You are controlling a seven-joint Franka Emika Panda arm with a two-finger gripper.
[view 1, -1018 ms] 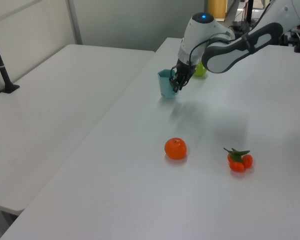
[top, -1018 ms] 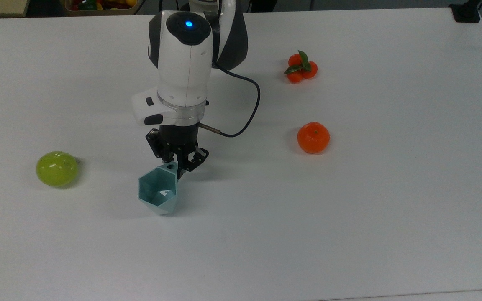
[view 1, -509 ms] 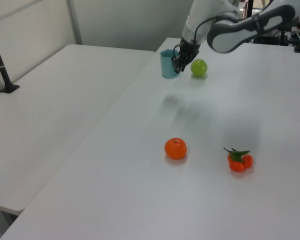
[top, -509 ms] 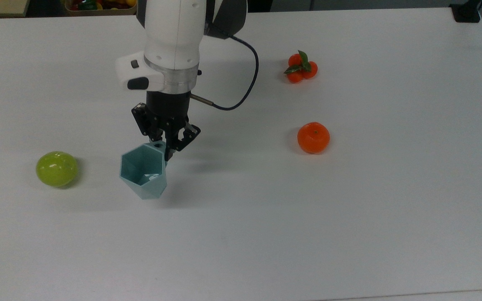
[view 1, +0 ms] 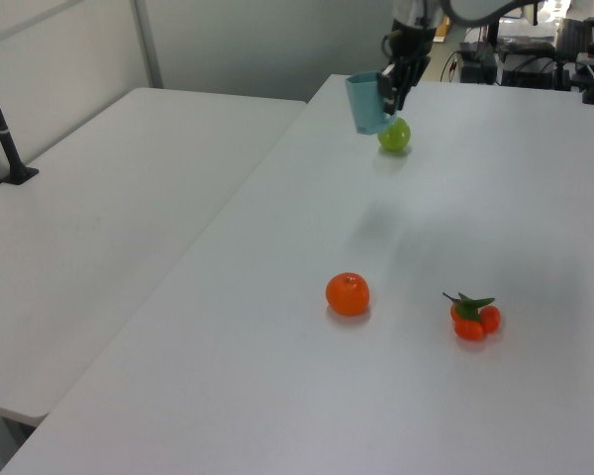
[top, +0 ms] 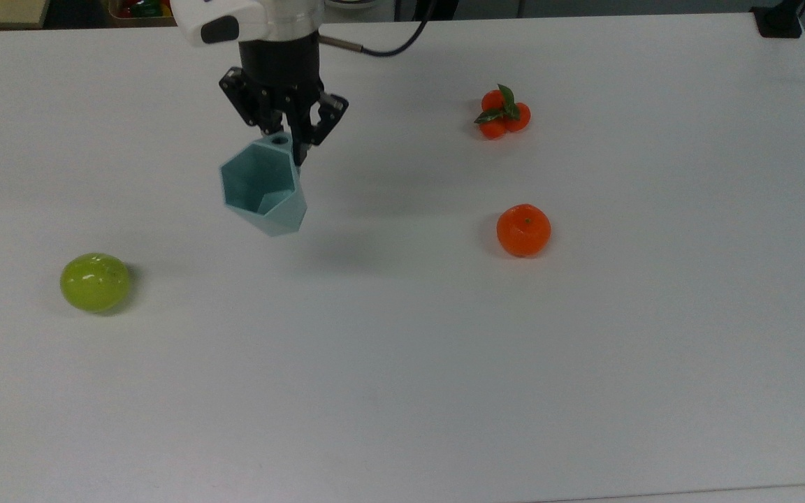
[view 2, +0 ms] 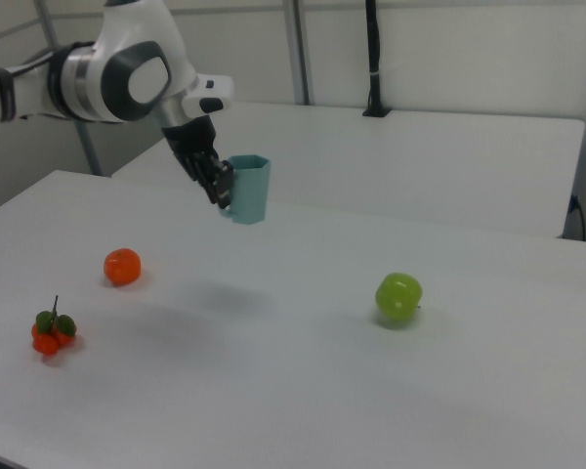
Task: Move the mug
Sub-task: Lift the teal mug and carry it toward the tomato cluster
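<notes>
Teal mug (top: 263,186) empty, upright, lifted off white table (top: 444,349), claw (top: 284,136) gripping its handle

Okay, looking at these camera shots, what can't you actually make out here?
- Top view: the mug's handle is covered by the gripper, so the grip is unclear.
- Top view: the arm is cut off by the top edge.
- Left view: part of the green apple sits behind the mug.
- Right view: the mug's inside is hidden by its wall.

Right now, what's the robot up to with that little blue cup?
Gripper shut on mug handle. Mug in the air, upright. Green apple, orange, tomatoes well apart.
</notes>
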